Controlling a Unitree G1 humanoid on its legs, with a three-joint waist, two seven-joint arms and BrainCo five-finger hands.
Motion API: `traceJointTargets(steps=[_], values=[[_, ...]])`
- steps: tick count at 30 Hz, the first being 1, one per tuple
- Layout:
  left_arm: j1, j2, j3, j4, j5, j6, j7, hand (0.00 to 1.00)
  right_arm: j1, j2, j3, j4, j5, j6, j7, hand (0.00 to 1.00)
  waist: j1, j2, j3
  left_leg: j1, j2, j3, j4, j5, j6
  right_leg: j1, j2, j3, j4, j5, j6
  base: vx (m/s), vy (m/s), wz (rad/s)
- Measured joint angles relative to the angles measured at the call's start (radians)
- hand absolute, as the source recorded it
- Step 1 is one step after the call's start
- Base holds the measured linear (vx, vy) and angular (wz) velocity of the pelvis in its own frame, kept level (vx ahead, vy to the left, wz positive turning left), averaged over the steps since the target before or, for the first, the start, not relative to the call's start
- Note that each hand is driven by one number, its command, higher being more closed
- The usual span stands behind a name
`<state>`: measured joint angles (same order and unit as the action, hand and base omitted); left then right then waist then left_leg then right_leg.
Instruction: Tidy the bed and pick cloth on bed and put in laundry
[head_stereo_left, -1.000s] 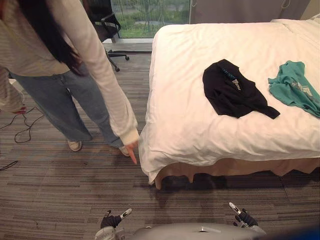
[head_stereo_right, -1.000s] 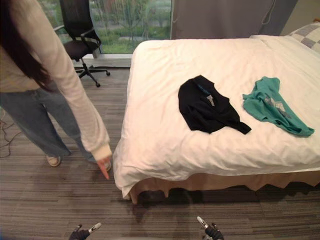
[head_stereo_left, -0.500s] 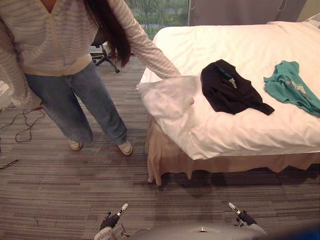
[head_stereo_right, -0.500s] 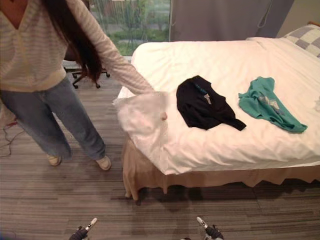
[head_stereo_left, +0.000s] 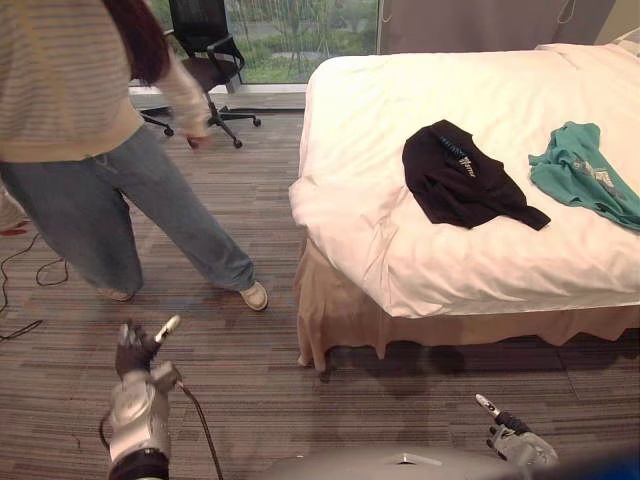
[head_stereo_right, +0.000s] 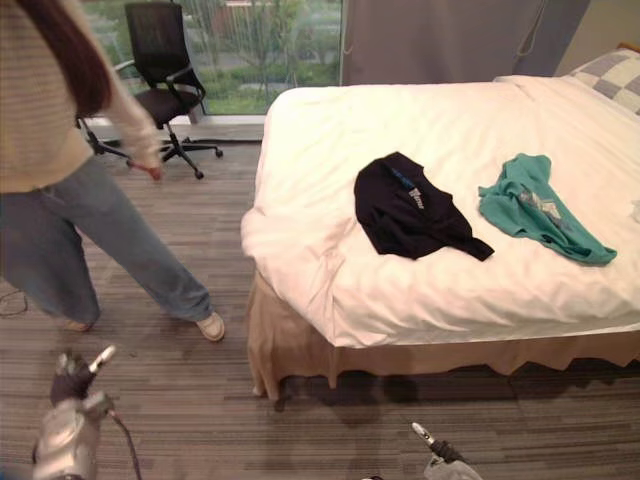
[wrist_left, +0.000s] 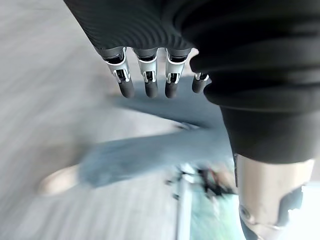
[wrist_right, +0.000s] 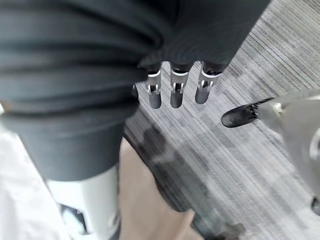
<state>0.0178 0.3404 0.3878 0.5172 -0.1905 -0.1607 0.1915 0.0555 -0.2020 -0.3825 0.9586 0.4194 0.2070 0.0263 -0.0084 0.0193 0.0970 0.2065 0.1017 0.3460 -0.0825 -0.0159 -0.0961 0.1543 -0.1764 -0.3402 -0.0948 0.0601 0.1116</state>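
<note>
Fingers (wrist_left: 126, 87) of the left hand (head_stereo_left: 135, 352) hang straight and spread, empty, over the grey striped carpet (head_stereo_left: 250, 400). Right hand (head_stereo_left: 510, 443), same story: fingers (wrist_right: 175, 95) loose, holding nothing. Up on the white-sheeted bed (head_stereo_left: 400, 250) lie a crumpled black shirt (head_stereo_left: 462, 185) and a teal shirt (head_stereo_left: 585, 180), apart. A person in jeans (head_stereo_left: 80, 150) stands at the bed's left.

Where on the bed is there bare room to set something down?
On the bed, the far half beyond the black cloth and teal cloth is bare, as is the strip left of the black cloth. Tight between the two cloths.
</note>
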Motion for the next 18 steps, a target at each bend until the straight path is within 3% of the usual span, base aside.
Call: traceJointTargets(steps=[4,7,13,18], values=[[-0.106,0.068,-0.045,-0.143,0.168,-0.011,0.126,0.00,-0.010,-0.014,-0.004,-0.009,0.020,0.019,0.009,0.00,-0.007,0.013,0.003,-0.002,0.003,0.006,0.000,0.000,0.000,-0.006,0.005,0.020,0.000,0.002,-0.002,0.00,-0.001,-0.06],[-0.198,0.139,-0.077,-0.173,0.285,-0.013,0.177,0.00,-0.010,-0.013,-0.005,-0.008,0.021,0.033,0.003,0.00,-0.013,0.017,0.001,0.004,0.004,0.020,0.001,-0.002,-0.003,-0.006,0.008,0.030,0.000,0.002,-0.002,0.04,-0.003,-0.13],[-0.340,0.225,-0.181,-0.199,0.481,0.012,0.167,0.00,0.000,-0.002,-0.005,-0.007,0.027,0.040,-0.038,0.00,-0.021,0.027,0.000,0.015,0.005,0.033,0.038,-0.029,0.001,-0.004,0.005,0.076,0.009,-0.001,-0.010,0.02,-0.001,-0.21],[-0.442,0.237,-0.300,-0.153,0.563,0.096,0.129,0.00,0.021,0.000,-0.005,-0.007,0.017,0.050,-0.072,0.00,-0.043,0.070,0.006,0.014,0.006,0.065,0.066,-0.065,0.005,-0.045,0.002,0.122,0.050,-0.010,-0.019,-0.05,0.014,-0.25]])
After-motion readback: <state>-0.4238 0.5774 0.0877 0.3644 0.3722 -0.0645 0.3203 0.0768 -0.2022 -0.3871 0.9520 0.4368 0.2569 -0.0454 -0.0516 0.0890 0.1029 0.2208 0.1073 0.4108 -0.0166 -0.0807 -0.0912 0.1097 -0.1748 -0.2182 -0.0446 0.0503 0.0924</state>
